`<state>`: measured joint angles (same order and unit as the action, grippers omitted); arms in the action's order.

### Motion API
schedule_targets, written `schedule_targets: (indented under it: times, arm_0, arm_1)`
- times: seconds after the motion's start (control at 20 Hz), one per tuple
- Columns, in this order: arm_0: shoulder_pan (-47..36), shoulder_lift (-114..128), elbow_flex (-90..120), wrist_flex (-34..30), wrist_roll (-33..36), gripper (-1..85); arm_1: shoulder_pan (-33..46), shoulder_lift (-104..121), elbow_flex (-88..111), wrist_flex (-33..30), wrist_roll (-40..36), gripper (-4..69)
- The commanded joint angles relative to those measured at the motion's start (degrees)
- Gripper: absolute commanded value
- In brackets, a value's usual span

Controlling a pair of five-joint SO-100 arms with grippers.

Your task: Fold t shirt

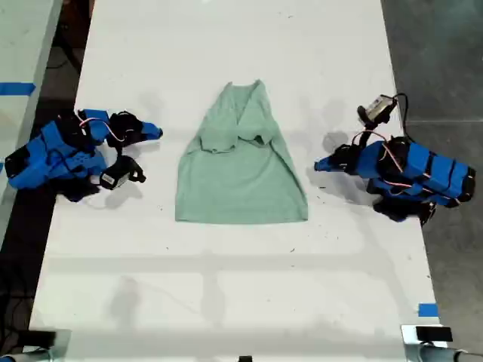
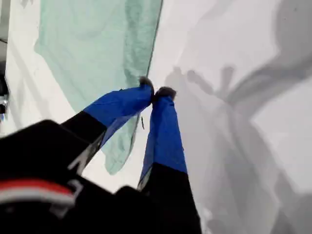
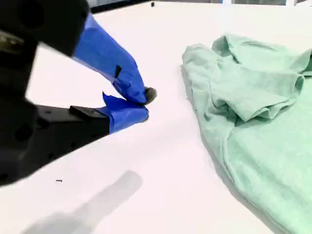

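While both end effectors rest clenched and empty, the t shirt (image 1: pixel 240 170) lies half-folded.

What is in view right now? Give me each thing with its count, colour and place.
pale mint-green cloth t shirt: one, mint green, mid-table, upper part rumpled.
white table: one, white, under the shirt and both arms.
blue tape pieces: two, blue, one at the exterior view's left edge, one near its lower right.
blue-and-black arms: two, at the exterior view's left and right of the shirt.
my first gripper: one, blue, shut, empty, beside the shirt's edge.
my second gripper: one, blue, shut, empty, apart from the shirt.
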<state>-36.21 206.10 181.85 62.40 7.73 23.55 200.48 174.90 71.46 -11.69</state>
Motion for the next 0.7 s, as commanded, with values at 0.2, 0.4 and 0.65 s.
schedule_targets:
  times: [0.2,0.4,0.65]
  arm_0:
    - [3.0,0.4,-1.0,0.6,-0.4,-0.1]
    - [2.5,0.4,-1.0,0.7,-0.3,-0.1]
    - [2.7,0.4,-1.0,0.7,-0.3,-0.1]
  arm_1:
    - [-1.8,0.5,0.8,1.8,-1.5,0.3]
    - [1.8,-1.6,-13.8,6.5,-5.3,0.8]
    - [1.5,-51.4,-62.8,20.7,-9.0,2.2]
